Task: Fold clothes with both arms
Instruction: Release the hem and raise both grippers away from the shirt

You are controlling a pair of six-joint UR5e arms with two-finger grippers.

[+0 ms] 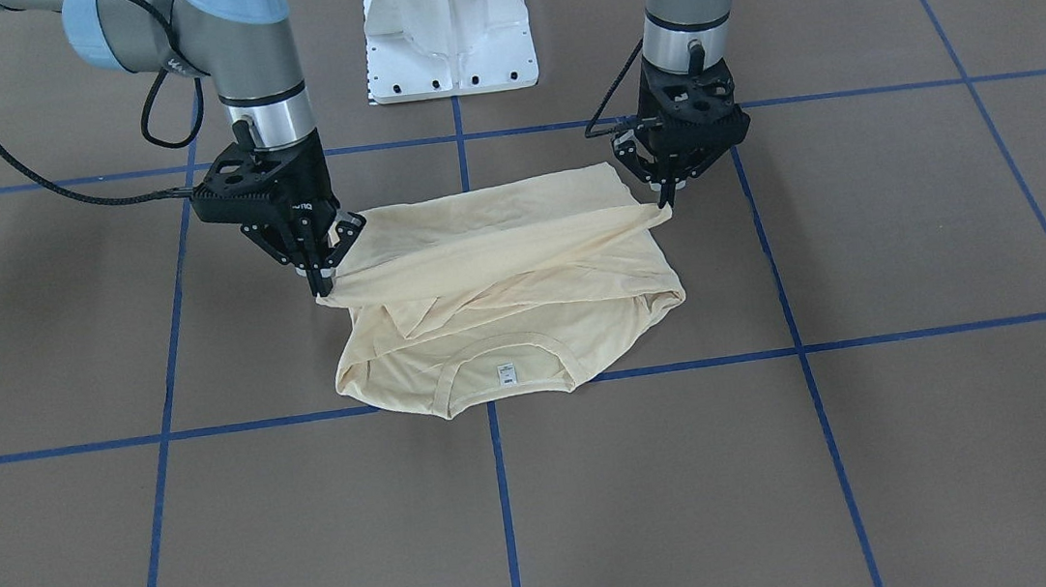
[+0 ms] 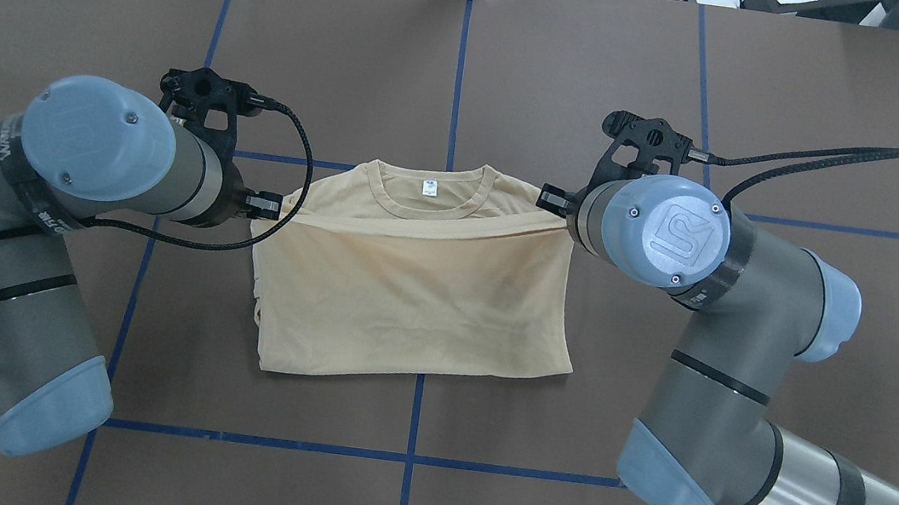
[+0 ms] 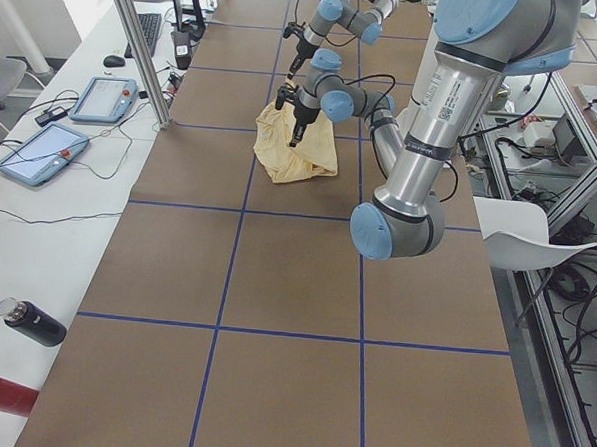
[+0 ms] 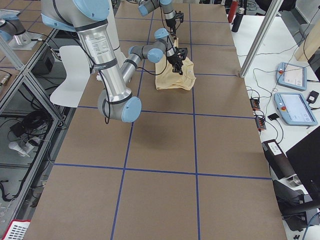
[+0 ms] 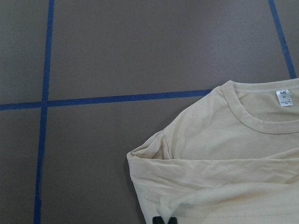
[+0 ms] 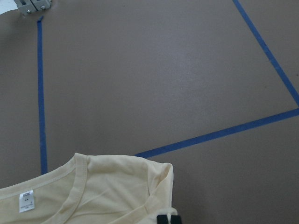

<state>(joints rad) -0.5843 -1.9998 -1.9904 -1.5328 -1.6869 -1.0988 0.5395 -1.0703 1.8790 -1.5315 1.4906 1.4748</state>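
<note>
The pale cream-yellow T-shirt lies partly folded at the middle of the table, astride the blue tape lines that cross there. Its collar and small white neck label are on the far side from the robot and face up. A folded edge of the cloth is stretched taut from one gripper to the other, raised a little above the layer that lies flat beneath it, just short of the collar. Nearer the robot, the plain fabric slopes down to the tabletop. The left gripper pinches the left end of this raised edge, its fingers closed on the cloth. The right gripper does the same at the right end, fingers closed on the fabric. Both point steeply down. In each wrist view the black fingertips show only at the bottom edge, against the shirt. The left arm and right arm bend in from either side, their wrists hiding the grippers from overhead. The white pedestal base stands on the near side of the table, between the two arms. Two tablets lie on the white bench along the far side.
</note>
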